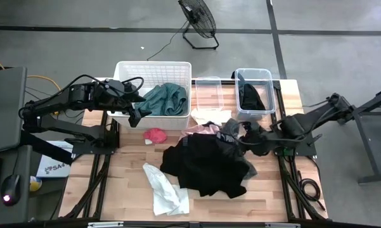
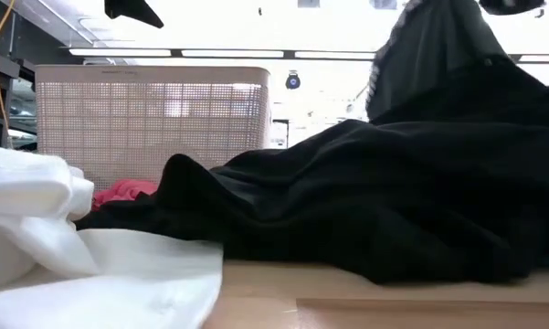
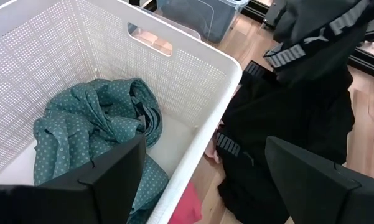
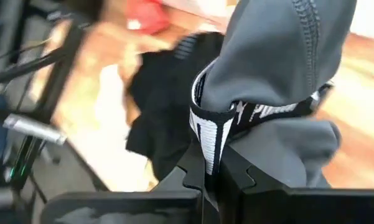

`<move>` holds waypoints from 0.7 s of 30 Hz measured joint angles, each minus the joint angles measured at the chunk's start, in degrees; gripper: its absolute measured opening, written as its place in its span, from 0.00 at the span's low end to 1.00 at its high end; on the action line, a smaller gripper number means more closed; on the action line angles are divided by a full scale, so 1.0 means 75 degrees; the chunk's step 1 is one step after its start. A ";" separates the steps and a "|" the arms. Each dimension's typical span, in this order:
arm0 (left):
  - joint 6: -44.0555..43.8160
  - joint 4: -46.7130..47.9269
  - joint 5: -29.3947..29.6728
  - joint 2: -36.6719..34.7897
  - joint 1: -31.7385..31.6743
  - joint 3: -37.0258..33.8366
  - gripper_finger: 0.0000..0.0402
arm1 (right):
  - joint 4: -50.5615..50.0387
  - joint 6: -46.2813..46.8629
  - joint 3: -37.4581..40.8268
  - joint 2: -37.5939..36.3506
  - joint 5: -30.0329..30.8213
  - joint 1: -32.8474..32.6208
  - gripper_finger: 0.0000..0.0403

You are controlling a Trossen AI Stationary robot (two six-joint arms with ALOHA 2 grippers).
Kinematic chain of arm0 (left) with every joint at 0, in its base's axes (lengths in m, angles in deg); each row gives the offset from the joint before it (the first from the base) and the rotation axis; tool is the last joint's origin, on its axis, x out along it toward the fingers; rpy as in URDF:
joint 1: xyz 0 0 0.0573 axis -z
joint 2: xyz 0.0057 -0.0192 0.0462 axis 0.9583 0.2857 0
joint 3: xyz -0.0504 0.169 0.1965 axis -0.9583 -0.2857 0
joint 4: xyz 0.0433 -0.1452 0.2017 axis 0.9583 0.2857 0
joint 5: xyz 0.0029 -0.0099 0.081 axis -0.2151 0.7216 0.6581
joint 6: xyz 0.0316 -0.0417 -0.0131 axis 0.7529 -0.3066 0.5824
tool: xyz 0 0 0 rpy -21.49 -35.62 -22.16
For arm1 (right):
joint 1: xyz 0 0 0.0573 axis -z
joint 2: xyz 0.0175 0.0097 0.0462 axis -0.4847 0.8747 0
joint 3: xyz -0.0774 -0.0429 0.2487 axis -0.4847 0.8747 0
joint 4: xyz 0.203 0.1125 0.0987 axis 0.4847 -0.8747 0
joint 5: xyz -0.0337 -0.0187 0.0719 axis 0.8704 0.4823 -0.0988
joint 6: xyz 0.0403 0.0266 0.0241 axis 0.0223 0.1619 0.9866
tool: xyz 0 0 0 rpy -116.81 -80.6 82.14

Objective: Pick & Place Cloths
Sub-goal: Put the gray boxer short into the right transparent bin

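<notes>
A teal-green cloth (image 1: 165, 98) (image 3: 99, 137) lies in the white slatted basket (image 1: 123, 68). My left gripper (image 1: 136, 115) (image 3: 202, 155) hovers open over the basket's near rim and touches nothing. A large black cloth pile (image 1: 206, 164) (image 2: 365, 201) lies mid-table. A white cloth (image 1: 165, 190) (image 2: 73, 247) lies at the pile's near left. A small red-pink piece (image 1: 155, 134) (image 2: 123, 192) lies in front of the basket. My right gripper (image 1: 242, 136) (image 4: 205, 177) is shut on a grey-and-black garment (image 4: 280, 56) at the pile's right end. My right gripper pinches the grey garment between its two fingers at the black band with white lettering (image 4: 215, 134). It reaches in from the table's right side. Grey cloth bunches over the fingers. The held end is raised (image 2: 438, 55), and the remainder trails down onto the black pile.
A clear plastic tub stands at the far edge to the right of the basket, with a flat clear lid to its left; the tub holds a black cloth (image 1: 250, 98). A pale cloth (image 1: 203, 126) lies in front of the lid. Bare wood shows at the table's near right (image 1: 272, 196).
</notes>
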 joint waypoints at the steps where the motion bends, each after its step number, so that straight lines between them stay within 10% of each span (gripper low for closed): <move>1: 0.0000 -0.0001 0.0000 0.0000 0.0000 0.0000 0.81 | 0.0219 -0.0475 0.0000 -0.0046 0.0068 -0.0033 0.01; 21: -0.0029 -0.0021 0.0000 0.0000 0.0000 0.0000 0.81 | 0.7244 -0.9367 -0.0006 -0.0999 -0.1834 -0.0153 0.01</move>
